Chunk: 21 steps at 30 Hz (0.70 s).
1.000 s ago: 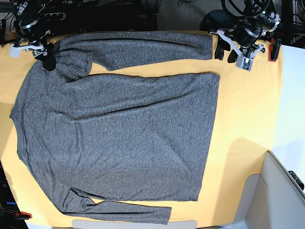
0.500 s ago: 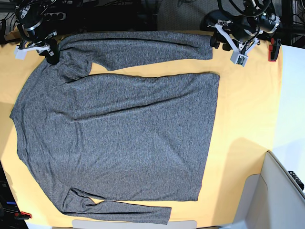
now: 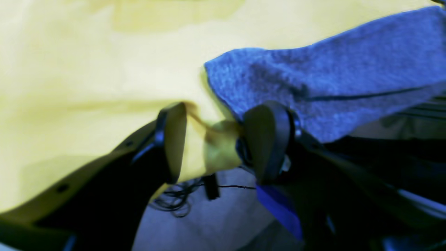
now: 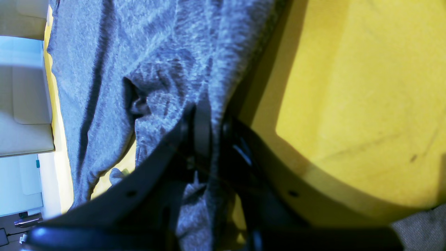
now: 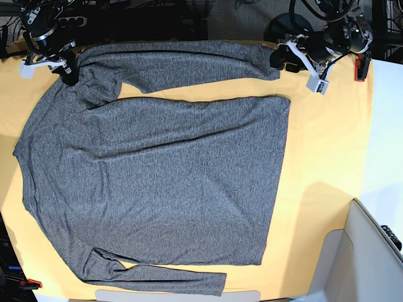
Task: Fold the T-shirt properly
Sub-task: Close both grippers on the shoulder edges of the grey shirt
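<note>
Two arms: both stand at the far edge of the desk.
Surface: yellow-orange cloth (image 5: 327,157) covers the desk.
Shirt: T-shirt (image 5: 157,176) lies flat across the middle, one sleeve along the far edge.
Right gripper (image 4: 209,122): clamped on the shirt's fabric near the far left corner.
Left gripper (image 3: 212,139): fingers apart, at the sleeve cuff, pinching nothing.
Room: pale panel (image 5: 371,258) at the near right corner.

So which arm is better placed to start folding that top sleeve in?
Right, probably. Its pincer is shut on the T-shirt at the shoulder. The left pincer stands open beside the sleeve cuff, gripping no shirt fabric.
</note>
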Available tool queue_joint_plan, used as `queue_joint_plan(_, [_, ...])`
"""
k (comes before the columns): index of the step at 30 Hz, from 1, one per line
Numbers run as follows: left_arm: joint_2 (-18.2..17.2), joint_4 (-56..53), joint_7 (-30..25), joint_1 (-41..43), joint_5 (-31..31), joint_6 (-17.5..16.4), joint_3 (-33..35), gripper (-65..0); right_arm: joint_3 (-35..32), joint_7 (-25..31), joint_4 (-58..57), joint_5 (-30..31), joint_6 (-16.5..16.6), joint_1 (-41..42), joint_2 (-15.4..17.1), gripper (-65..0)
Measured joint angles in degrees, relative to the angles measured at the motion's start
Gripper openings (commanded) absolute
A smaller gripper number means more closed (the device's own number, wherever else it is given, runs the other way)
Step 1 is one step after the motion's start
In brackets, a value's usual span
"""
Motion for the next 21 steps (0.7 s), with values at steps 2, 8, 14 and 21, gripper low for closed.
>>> queue_joint_plan(2, [-0.15,-1.03,0.11,-0.35,-1.62,0.02,-0.07,-34.3,0.00,-0.02,0.00,0.00,0.00,0.00,0.00,-59.3])
queue_joint_plan(8, [-0.13,-1.16,0.11,-0.50,-1.79,0.00,-0.07,-34.3,0.00,0.00,0.00,0.00,0.00,0.00,0.00,-59.4])
queue_joint_plan(14, [-0.13,-1.16,0.63,-0.63,-2.01,0.00,-0.07,-34.2,0.00,-0.02,0.00,-0.02,0.00,0.00,0.02,-59.4])
queue_joint_plan(21, [-1.29,-1.66,2.54,-0.44,-7.10,0.04,0.13,-34.1,0.00,-0.02,0.00,0.00,0.02,0.00,0.00,-59.4])
